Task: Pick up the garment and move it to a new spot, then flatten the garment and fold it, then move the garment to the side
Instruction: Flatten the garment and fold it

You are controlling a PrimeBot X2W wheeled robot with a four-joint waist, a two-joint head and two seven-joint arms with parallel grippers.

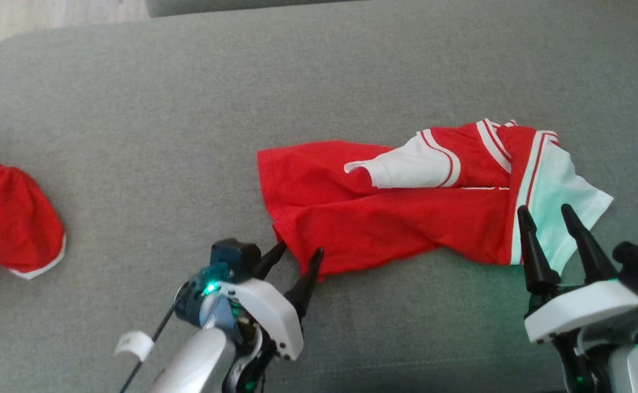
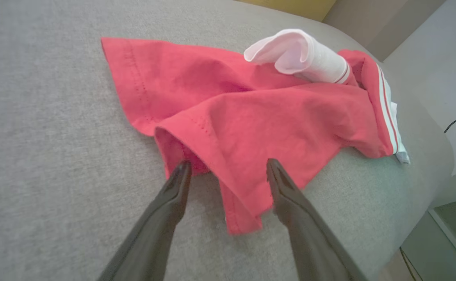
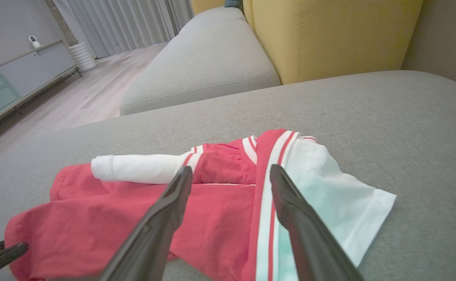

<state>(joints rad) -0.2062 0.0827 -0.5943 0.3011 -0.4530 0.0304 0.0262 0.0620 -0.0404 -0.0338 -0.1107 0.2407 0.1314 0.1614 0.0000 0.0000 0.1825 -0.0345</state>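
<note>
The garment (image 1: 395, 207) is a red shirt with white sleeves and striped trim, lying crumpled on the grey couch cushion (image 1: 188, 109). My left gripper (image 1: 300, 252) stands open at the shirt's near left hem corner; in the left wrist view the garment (image 2: 251, 117) has that corner hanging between the fingers of the gripper (image 2: 228, 168). My right gripper (image 1: 548, 210) is open over the right end, by the white sleeve and stripes. From the right wrist, the garment (image 3: 220, 203) lies under the open gripper (image 3: 231, 171), and the left gripper's fingertips (image 3: 5, 251) show at the lower left.
A second red garment (image 1: 7, 218) lies at the cushion's left edge. A yellow backrest (image 3: 329, 35) and another grey seat cushion (image 3: 200, 66) stand beyond. The wooden floor (image 3: 87, 93) and a cabinet (image 3: 17, 74) lie off to the left in the right wrist view.
</note>
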